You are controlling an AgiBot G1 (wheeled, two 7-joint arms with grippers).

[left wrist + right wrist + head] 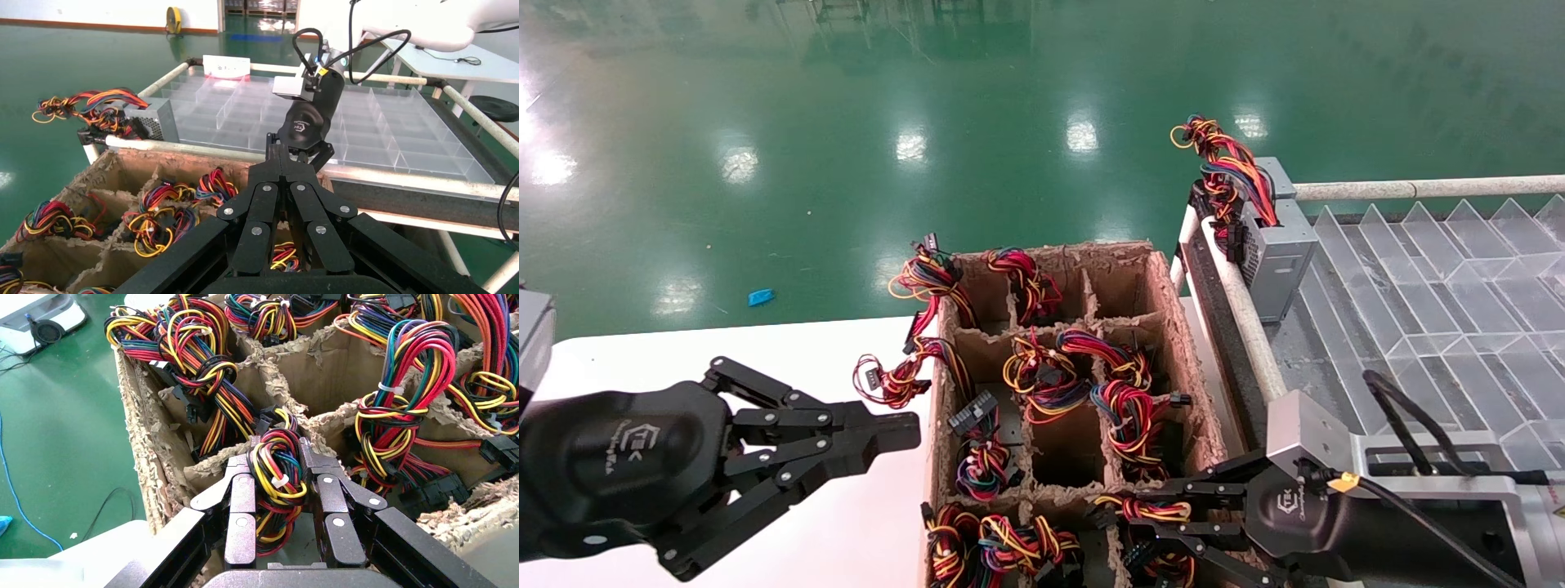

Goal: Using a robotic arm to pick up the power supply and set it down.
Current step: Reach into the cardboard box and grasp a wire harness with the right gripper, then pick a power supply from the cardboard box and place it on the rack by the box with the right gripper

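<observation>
Closing on a looped bundle of wires (276,478) in red, yellow, orange and black, the right gripper (278,499) had its fingers (242,502) on both sides of the loop, at the near right corner of the cardboard box (944,457). The power supply body under this bundle was hidden in its compartment, so I could not tell how it lay. The left gripper (903,431) hung over the white table (789,351) just left of the box, with its fingers together and nothing between them.

The box stood on the white table and was divided into compartments with torn edges. Other wire bundles (1042,380), some with blue and purple strands, filled most compartments and pressed close to this one. To the right stood a rack with clear plastic dividers (1434,278); one grey metal unit (1275,253) with its own wires rested at its far left corner. Behind everything was a shiny green floor (846,122).
</observation>
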